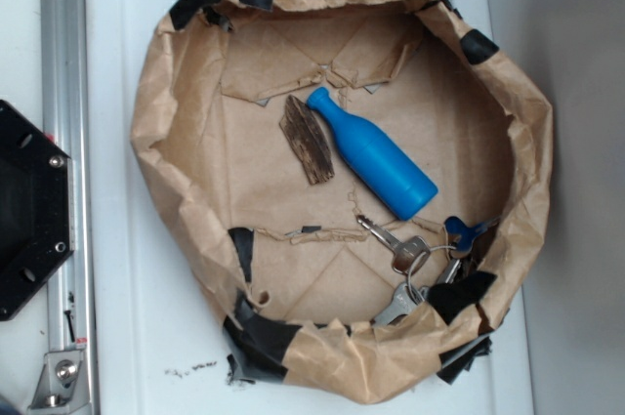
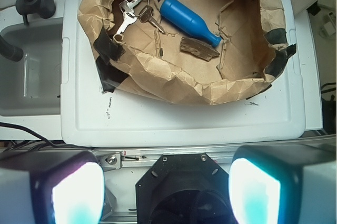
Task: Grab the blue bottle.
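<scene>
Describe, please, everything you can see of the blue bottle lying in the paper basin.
The blue bottle is smooth, matte, bright-blue plastic by its look: a cylindrical body tapering to a narrow neck with a small flared mouth. It lies on its side on the floor of the crumpled brown paper basin, neck toward the brown bark piece, which lies close beside it; contact cannot be told. Its base points toward the keys. The gripper is far off, open.

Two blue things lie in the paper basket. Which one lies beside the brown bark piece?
The blue bottle, long and smooth, its neck next to the bark piece. The blue-headed key lies apart, among the silver keys.
</scene>
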Controlling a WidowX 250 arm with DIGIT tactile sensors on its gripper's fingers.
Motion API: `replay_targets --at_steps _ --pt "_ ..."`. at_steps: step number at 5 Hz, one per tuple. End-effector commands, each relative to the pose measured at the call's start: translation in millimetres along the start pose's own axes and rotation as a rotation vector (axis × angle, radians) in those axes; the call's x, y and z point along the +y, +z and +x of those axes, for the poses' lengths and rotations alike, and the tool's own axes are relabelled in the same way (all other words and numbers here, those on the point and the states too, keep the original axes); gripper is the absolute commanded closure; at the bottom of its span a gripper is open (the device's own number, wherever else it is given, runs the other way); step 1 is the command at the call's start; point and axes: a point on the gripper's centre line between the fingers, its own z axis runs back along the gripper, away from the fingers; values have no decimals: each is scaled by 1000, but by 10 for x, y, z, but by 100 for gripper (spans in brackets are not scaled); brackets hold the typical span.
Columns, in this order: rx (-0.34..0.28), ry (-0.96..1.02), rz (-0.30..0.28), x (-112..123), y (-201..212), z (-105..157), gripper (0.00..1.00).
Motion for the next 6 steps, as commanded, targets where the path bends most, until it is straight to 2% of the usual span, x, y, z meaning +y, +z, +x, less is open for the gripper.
replay_targets --at_steps 1,2,3,4,5,6 --pt "0 0 0 0 0 0 0" --pt "-210 -181 167 313 -324 478 0" --pt "-196 -212 120 416 -515 771 0" --pt "-130 -228 96 539 -807 1021 0" --pt "-52 -256 45 663 -1249 1250 0" --pt "-56 -376 -38 503 -1684 1420 0"
